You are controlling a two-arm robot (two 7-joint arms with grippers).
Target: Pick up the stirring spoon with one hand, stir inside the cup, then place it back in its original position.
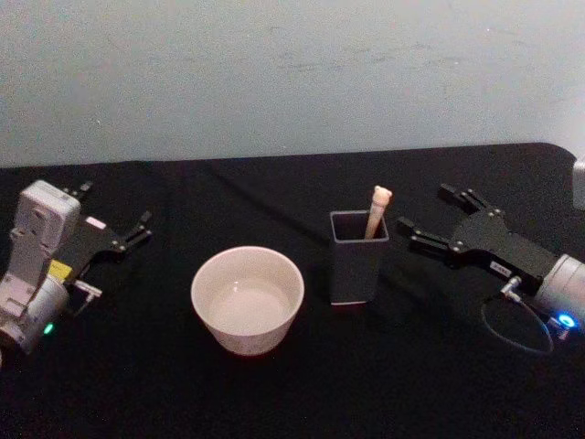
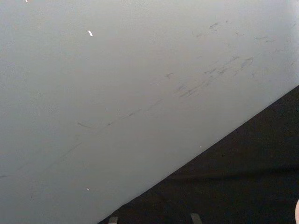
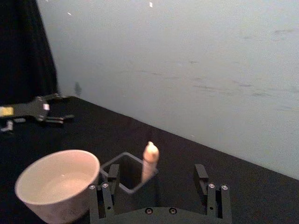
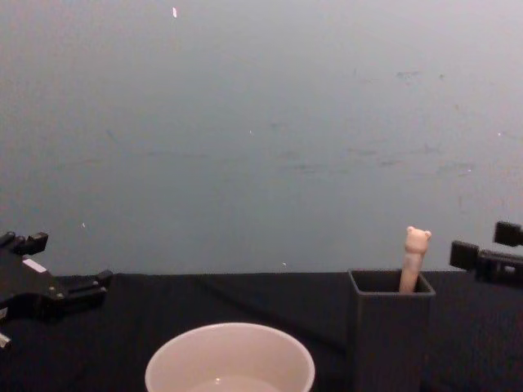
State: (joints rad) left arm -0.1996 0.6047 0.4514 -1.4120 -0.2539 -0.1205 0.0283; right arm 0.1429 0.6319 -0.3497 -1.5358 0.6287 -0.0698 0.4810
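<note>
The stirring spoon (image 1: 377,210) stands in a dark grey square holder (image 1: 356,265), its beige bear-head knob (image 4: 417,239) poking above the rim. The cream-white cup (image 1: 247,298) sits just left of the holder, at the table's middle. My right gripper (image 1: 422,208) hovers open to the right of the holder, fingers pointing at the spoon and apart from it. In the right wrist view the spoon (image 3: 149,158) rises between the right gripper's (image 3: 156,175) spread fingers, farther off, with the cup (image 3: 58,182) beside it. My left gripper (image 1: 117,206) rests open at the far left.
A black cloth covers the table (image 1: 292,393), with a pale wall (image 4: 261,122) close behind it. A white object (image 1: 579,183) shows at the right edge. Open cloth lies in front of the cup and between the cup and the left gripper.
</note>
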